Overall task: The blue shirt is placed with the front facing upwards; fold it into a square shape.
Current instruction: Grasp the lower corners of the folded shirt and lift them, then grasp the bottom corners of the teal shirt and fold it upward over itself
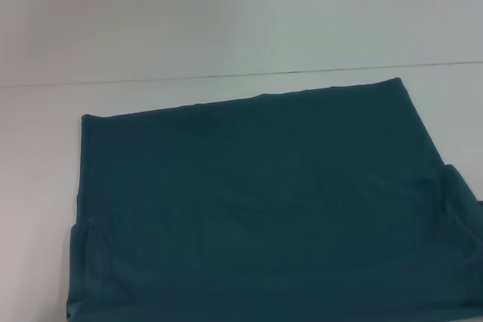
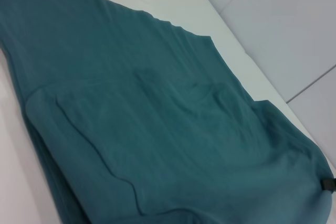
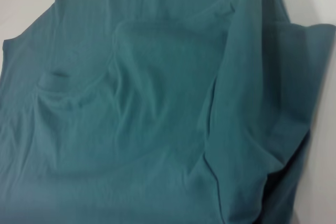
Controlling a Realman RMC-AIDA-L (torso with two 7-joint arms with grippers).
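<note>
Teal-blue cotton, the blue shirt [image 1: 264, 201] lies plain-side up, long axis crosswise, sleeves nearest the robot; neither gripper visible.

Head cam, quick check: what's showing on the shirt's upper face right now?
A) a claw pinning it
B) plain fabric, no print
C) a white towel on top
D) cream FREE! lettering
B: the shirt lies spread on the table showing only plain teal fabric, with no lettering, claw or other item on it.
</note>
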